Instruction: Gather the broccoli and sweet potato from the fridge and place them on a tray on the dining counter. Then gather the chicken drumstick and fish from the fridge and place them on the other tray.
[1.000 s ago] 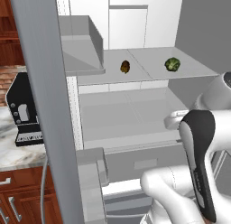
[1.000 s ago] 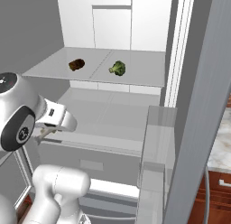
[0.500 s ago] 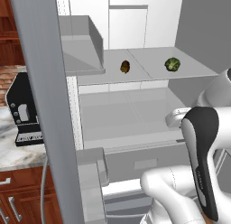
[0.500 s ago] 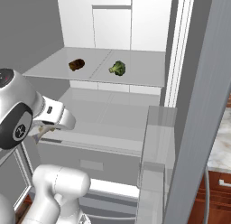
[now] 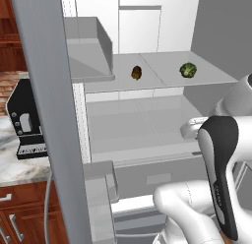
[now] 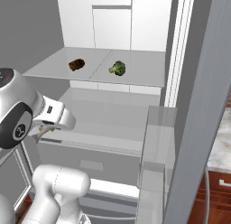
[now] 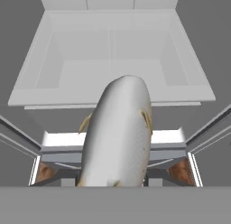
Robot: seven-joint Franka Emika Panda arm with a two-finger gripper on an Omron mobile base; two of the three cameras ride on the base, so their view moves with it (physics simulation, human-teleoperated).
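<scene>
I hold the fish in my jaws, closed on its body, in front of the open fridge above a lower drawer. Step in hand, as I judge it: carrying the fish out, tray delivery next (retract clear of the door, then drive to the dining desk). The hand view shows the fish and the drawer below it. The base views instead show the shelf with the broccoli and the sweet potato well apart.

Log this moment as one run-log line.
stage: fish pickup | gripper: shut on fish, in front of open fridge | shelf: broccoli, sweet potato | trays: unseen
</scene>
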